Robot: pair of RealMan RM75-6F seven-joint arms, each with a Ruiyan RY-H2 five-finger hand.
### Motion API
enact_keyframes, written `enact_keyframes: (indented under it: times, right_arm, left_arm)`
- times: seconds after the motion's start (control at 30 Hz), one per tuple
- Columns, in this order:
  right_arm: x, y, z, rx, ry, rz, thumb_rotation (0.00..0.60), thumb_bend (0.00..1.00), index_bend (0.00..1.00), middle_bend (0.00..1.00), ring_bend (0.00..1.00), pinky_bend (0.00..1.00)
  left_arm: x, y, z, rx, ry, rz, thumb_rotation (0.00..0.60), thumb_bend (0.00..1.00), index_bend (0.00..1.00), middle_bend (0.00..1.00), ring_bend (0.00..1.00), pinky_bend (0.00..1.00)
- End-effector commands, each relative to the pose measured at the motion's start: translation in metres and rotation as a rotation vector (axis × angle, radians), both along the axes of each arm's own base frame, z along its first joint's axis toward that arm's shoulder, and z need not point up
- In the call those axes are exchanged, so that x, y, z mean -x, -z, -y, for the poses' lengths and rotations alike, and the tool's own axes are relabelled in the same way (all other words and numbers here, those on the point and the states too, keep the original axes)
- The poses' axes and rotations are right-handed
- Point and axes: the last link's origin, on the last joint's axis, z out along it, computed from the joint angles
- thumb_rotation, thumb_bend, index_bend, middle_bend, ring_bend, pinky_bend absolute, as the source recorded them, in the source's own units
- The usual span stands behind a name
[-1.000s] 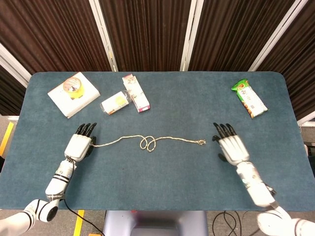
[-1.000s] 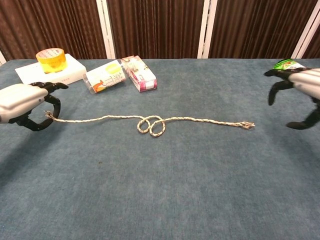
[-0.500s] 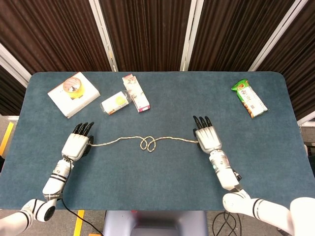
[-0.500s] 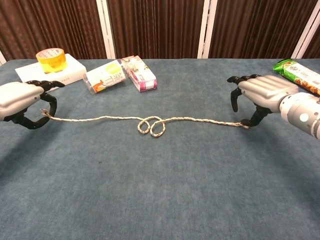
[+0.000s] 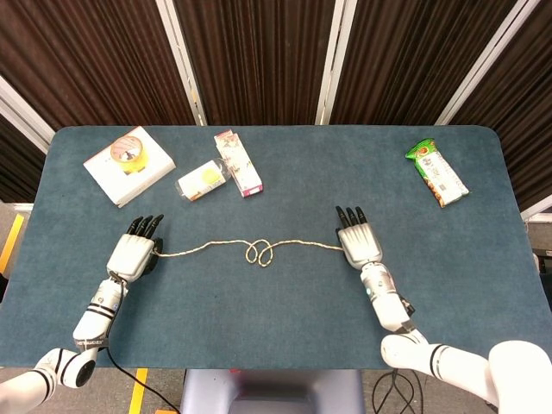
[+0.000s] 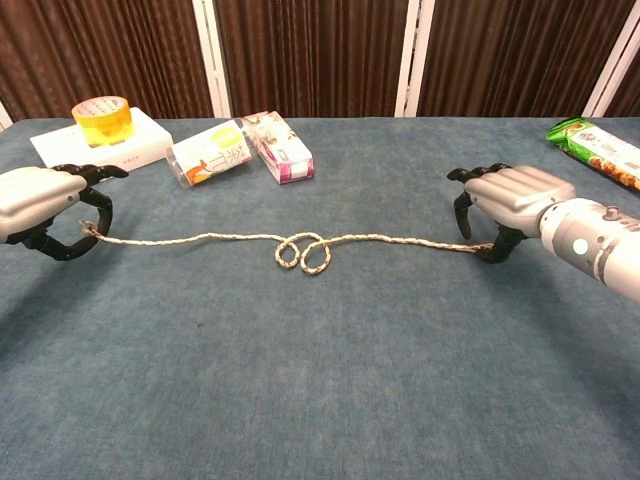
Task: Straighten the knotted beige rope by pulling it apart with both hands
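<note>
The beige rope (image 5: 211, 246) lies left to right across the blue table, with a loose double-loop knot (image 5: 259, 253) in its middle; the chest view shows the rope (image 6: 200, 238) and the knot (image 6: 304, 252) as well. My left hand (image 5: 134, 254) pinches the rope's left end, which hangs just above the cloth between its curled fingers in the chest view (image 6: 45, 200). My right hand (image 5: 358, 243) arches palm down over the right end. There, in the chest view (image 6: 505, 192), the rope runs in under the fingers to the thumb. A closed grip is not visible.
At the back left stand a white box (image 5: 121, 172) with a yellow tape roll (image 5: 128, 151) on it, a clear packet (image 5: 200, 180) and a pink-white carton (image 5: 238, 162). A green snack bag (image 5: 436, 172) lies at the back right.
My right hand has swung in from the right and come down over the rope's right end, then edged slightly left. The left hand and the knot have barely moved.
</note>
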Motion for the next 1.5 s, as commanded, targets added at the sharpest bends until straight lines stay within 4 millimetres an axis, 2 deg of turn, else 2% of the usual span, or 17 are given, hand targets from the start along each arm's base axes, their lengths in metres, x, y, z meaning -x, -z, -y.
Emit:
enact_keyframes:
  times: [0.03,0.73,1.03,1.17,1.5]
  right_arm:
    - [0.000,0.003,0.000,-0.003,-0.003,-0.012,0.600,0.41,0.61,0.00,0.00,0.00]
    - [0.000,0.009,0.003,-0.008,0.012,-0.033,0.600,0.49,0.69,0.00,0.00,0.00]
    - [0.003,0.004,0.006,0.007,0.016,-0.033,0.600,0.52,0.74,0.02,0.00,0.00]
    - [0.008,-0.009,0.008,0.033,0.020,-0.029,0.600,0.54,0.75,0.03,0.00,0.00]
    - [0.043,-0.072,0.006,0.125,0.069,-0.025,0.600,0.54,0.76,0.03,0.00,0.00]
  left_arm:
    - [0.001,-0.001,-0.001,-0.001,-0.001,0.000,0.600,0.48,0.55,0.03,0.00,0.09]
    - [0.006,-0.005,-0.003,0.005,-0.023,0.012,0.600,0.47,0.55,0.02,0.00,0.09]
    - [0.007,-0.008,-0.003,-0.005,-0.020,0.013,0.600,0.47,0.55,0.02,0.00,0.09]
    - [0.009,-0.013,-0.003,-0.017,-0.021,0.008,0.600,0.47,0.55,0.02,0.00,0.09]
    - [0.022,-0.033,-0.003,-0.054,-0.048,-0.006,0.600,0.47,0.55,0.03,0.00,0.10]
